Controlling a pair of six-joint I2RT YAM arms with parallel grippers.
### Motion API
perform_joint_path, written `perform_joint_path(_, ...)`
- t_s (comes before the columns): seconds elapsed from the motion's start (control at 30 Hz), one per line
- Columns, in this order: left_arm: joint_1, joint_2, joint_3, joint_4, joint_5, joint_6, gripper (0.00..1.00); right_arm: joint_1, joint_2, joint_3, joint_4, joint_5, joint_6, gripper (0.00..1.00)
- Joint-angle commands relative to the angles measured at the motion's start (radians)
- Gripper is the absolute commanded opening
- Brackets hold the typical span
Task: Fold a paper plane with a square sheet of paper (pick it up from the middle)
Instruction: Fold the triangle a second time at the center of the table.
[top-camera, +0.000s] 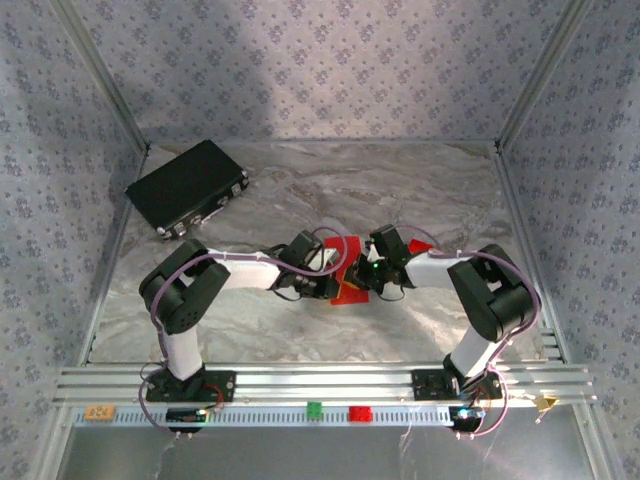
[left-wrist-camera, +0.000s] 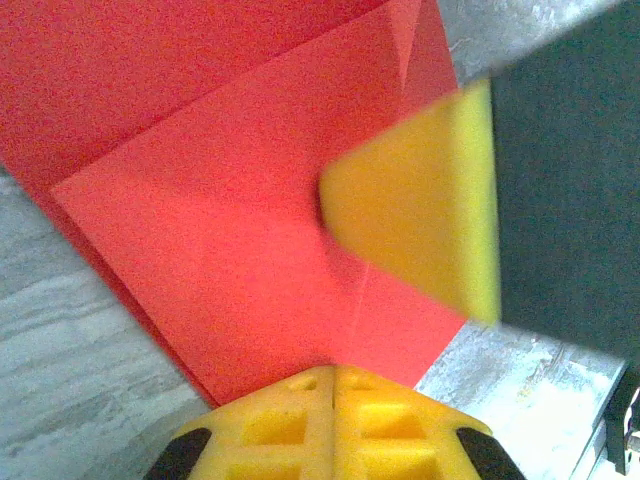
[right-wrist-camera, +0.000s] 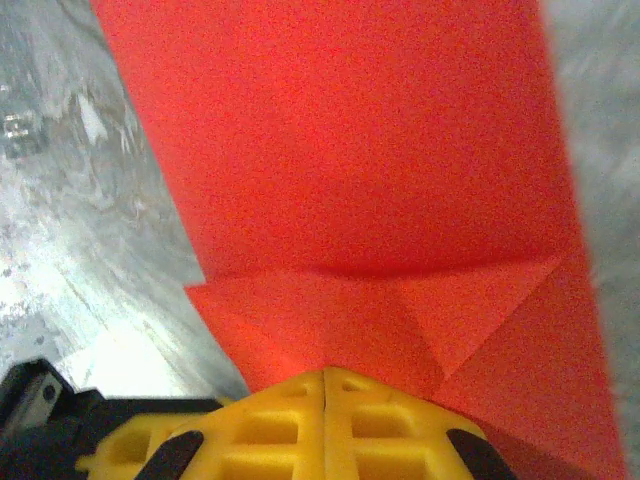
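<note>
the square sheet of paper (left-wrist-camera: 220, 230), on the surface (top-camera: 420, 190) right of the black box (top-camera: 188, 187), shows only early folds, no plane yet; left end effector (left-wrist-camera: 333, 385) and right end effector (right-wrist-camera: 325, 378), both clenched, press it.

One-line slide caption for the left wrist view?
Left gripper, shut, over creased red paper on the marbled table.

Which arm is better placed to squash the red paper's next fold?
Probably right: the right gripper, shut, sits at the folded corner; the left gripper, also shut, sits at the edge of the red paper.
</note>
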Motion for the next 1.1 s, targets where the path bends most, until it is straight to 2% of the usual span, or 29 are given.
perform_joint_path(0.0, -0.005, 0.037, -0.021, -0.087, -0.047, 0.002, 0.0, -0.037, 0.04, 0.041, -0.065, 0.02, -0.052, 0.06)
perform_joint_path(0.27, -0.005, 0.037, -0.023, -0.086, -0.048, 0.0, 0.0, -0.13, 0.06, 0.0, 0.005, 0.004, -0.053, 0.07)
perform_joint_path(0.5, -0.004, 0.029, -0.023, -0.088, -0.049, 0.004, 0.0, -0.189, 0.0, 0.01, 0.007, -0.024, -0.078, 0.07)
perform_joint_path(0.77, -0.004, 0.029, -0.017, -0.089, -0.048, 0.007, 0.0, -0.154, -0.064, -0.007, 0.034, -0.033, -0.052, 0.08)
perform_joint_path(0.9, -0.006, 0.028, -0.017, -0.086, -0.043, 0.005, 0.0, -0.118, -0.027, -0.007, 0.07, -0.063, -0.03, 0.08)
perform_joint_path(1.07, -0.007, 0.022, -0.005, -0.093, -0.038, 0.004, 0.0, -0.109, 0.018, -0.005, -0.017, -0.003, -0.023, 0.05)
